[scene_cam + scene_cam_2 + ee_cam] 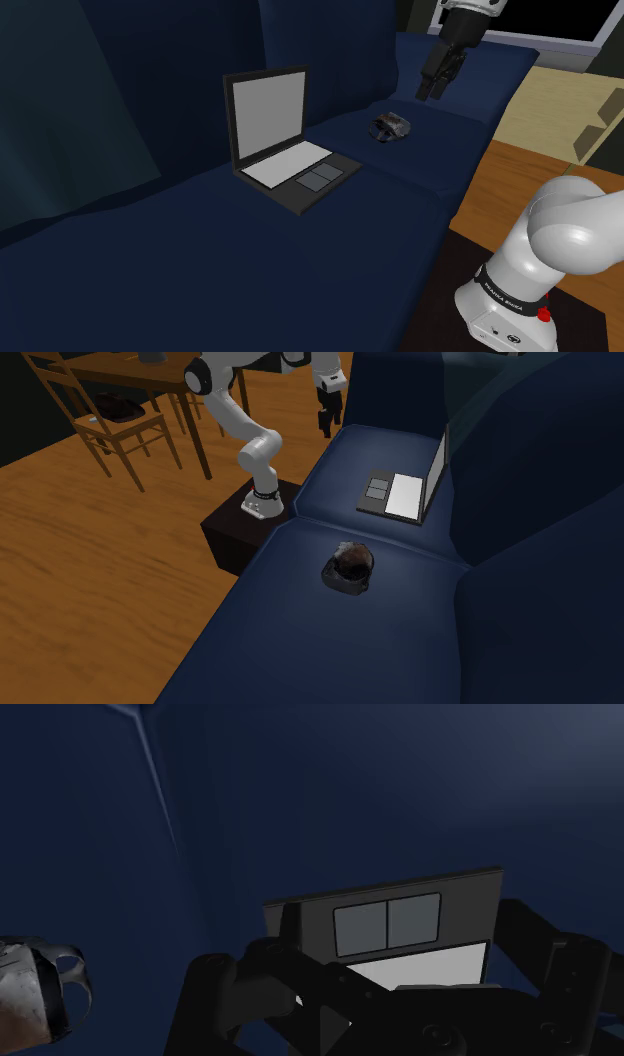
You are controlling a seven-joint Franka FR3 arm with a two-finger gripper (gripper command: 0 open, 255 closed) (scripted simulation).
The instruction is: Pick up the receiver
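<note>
Below the gripper (431, 95) and well apart from it, the receiver (390, 126) lies on a seat cushion of the dark blue sofa (250, 260). It is a dark, rounded item with grey parts. The gripper hangs in the air above the cushions, its two black fingers (225, 994) spread apart and clasping nothing. From the wrist view the receiver sits outside the fingers, beside one of them, and the open laptop (285, 135) shows between them.

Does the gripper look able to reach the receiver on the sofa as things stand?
Probably yes. The gripper hangs open above the sofa; the receiver lies uncovered on the seat, apart from the laptop, with nothing between.
</note>
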